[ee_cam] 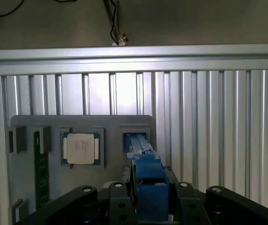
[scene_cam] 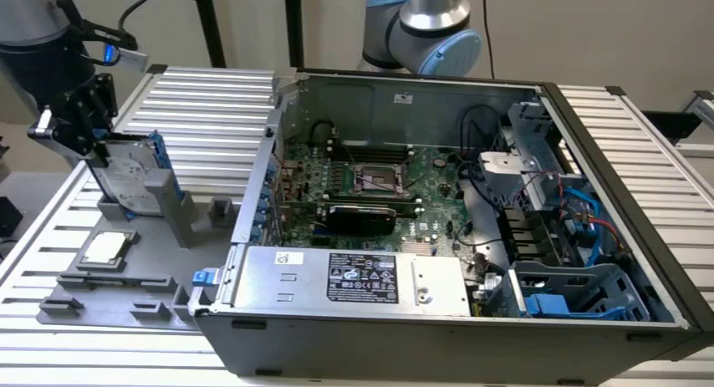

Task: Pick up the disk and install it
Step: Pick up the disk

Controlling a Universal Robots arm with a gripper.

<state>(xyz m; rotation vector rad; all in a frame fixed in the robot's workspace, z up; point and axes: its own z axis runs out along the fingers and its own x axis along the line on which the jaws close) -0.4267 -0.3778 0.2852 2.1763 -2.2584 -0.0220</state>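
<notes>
exterior view first: the gripper (scene_cam: 92,145) is low at the exterior view's left, over the grey tray (scene_cam: 112,293) on the slatted table (scene_cam: 212,94). the disk (scene_cam: 129,174) stands upright on edge in the tray's stand, its top edge up between the fingers. a square chip (scene_cam: 106,247) lies flat near it. the open computer case (scene_cam: 624,153) sits well apart, to the exterior view's right.

wrist view now: the fingers (ee_cam: 120,204) flank the disk's blue rail (ee_cam: 149,187), though whether they are clamped on it is hard to judge.
</notes>
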